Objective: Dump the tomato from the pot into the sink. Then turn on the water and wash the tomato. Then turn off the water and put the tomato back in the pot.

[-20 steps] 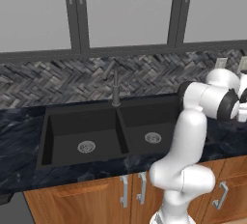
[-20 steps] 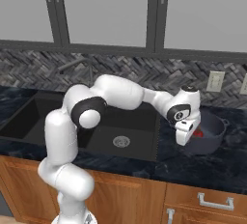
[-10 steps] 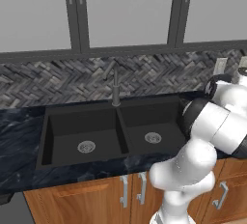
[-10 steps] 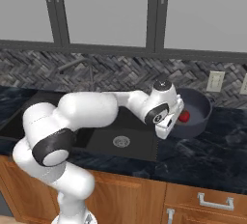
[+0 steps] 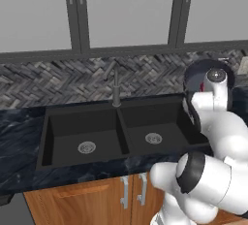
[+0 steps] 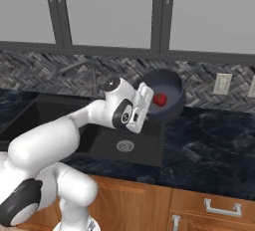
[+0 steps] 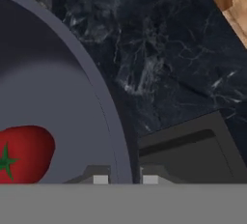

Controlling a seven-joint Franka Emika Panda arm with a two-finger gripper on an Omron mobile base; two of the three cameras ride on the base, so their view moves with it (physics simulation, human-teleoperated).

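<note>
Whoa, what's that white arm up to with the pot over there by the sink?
The white robot arm's gripper is shut on the rim of the dark pot and holds it lifted and tipped above the counter, at the right edge of the black double sink. A red tomato sits inside the pot; it hasn't fallen out. Both basins look dry, and no water runs from the faucet.

Both basins of the matte black double sink [image 5: 121, 132] lie open from above; only the slim dark faucet [image 5: 115, 86] stands behind the centre divider [image 5: 122, 134].
</note>
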